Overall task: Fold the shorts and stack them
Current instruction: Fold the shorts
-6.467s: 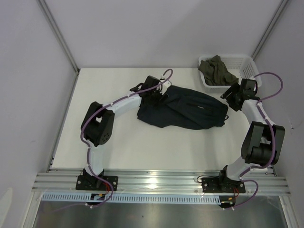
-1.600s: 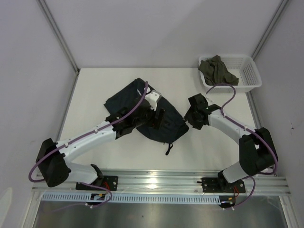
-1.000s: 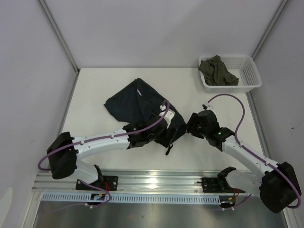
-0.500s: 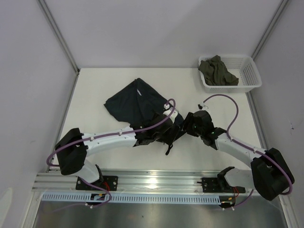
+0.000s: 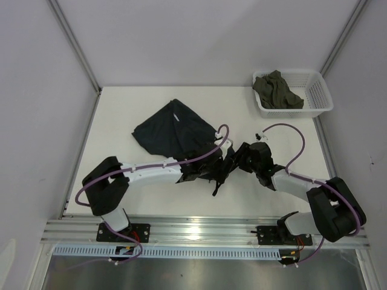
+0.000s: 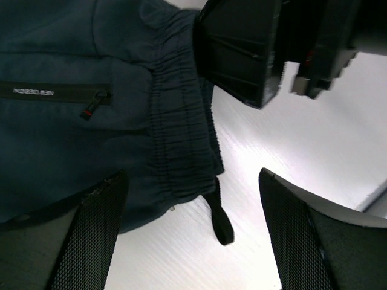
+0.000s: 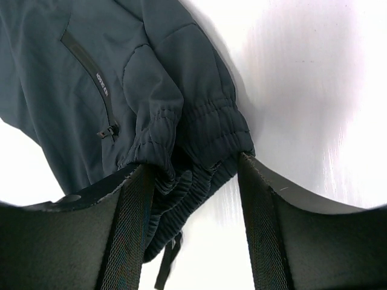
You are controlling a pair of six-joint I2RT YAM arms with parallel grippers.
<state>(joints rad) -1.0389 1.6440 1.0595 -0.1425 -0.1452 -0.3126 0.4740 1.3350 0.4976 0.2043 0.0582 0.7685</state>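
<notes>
Now the shorts [image 5: 175,130] lie in a dark heap from the table's [image 5: 284,133] middle toward its left side. Seconds ago they lay flat farther right. Both grippers have drawn in to the waistband [image 6: 181,127] at the heap's near right end. The left gripper [image 6: 192,199] stands wide over waistband and cord [image 6: 221,220]. The right gripper's [image 7: 190,175] fingers [image 7: 130,223] flank the bunched waistband; whether they pinch it I cannot tell.
</notes>
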